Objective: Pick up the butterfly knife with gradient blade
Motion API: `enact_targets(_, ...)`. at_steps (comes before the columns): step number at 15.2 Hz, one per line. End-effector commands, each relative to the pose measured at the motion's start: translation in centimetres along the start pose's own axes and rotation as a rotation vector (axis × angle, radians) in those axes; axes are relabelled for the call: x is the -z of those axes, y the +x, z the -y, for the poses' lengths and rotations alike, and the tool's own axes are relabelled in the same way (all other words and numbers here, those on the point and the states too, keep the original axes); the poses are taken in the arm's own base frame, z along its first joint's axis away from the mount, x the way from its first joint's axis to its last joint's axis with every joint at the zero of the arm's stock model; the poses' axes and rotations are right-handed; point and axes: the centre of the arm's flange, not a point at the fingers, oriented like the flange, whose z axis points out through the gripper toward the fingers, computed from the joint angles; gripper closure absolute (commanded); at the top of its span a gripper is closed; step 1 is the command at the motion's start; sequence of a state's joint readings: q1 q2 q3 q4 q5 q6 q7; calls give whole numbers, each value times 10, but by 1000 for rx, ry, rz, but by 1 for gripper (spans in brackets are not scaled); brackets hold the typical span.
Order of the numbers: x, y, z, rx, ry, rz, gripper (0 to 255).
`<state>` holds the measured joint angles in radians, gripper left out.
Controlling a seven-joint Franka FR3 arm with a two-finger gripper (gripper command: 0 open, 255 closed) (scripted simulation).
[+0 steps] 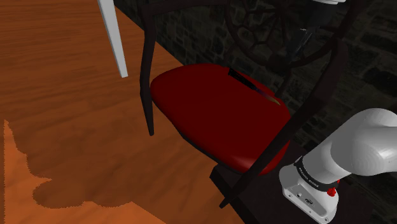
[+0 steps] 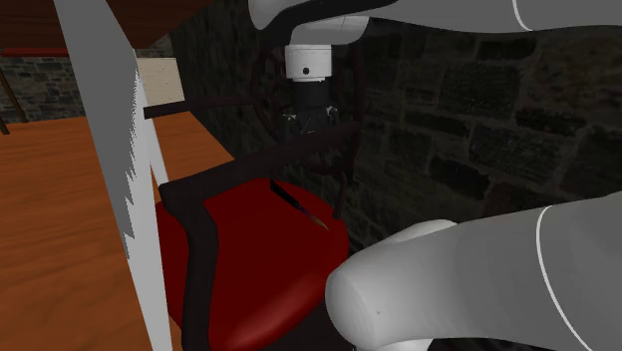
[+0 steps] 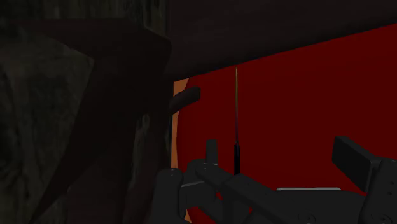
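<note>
Knife (image 3: 236, 124) seemingly flat on red seat (image 3: 305, 95)

Dim overall; the stone wall (image 2: 478, 120) sinks into gloom while the wood floor (image 1: 63, 95) glows warmly.

We see a white, smooth arm of fat rounded links (image 1: 372, 137); a dark joint band (image 1: 310, 173) with faint pale marking rings it, next to a small red mark (image 1: 332, 189) and a white end block (image 1: 310, 200) dotted with dark holes. A white wrist cylinder (image 2: 309, 58) bears one dark round dot and carries the all-black, blocky two-finger gripper (image 3: 283, 158)
</note>
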<state>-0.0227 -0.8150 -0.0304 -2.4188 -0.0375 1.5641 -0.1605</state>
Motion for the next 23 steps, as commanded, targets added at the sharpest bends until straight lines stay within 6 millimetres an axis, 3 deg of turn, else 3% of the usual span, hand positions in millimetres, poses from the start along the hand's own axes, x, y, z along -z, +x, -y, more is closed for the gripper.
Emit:
enact_targets(1, 0, 0, 0, 0, 0, 0, 0)
enact_targets(16, -125, 126, -13, -4, 23, -165, 0)
enact_targets(23, -162, 128, -13, -4, 23, -165, 0)
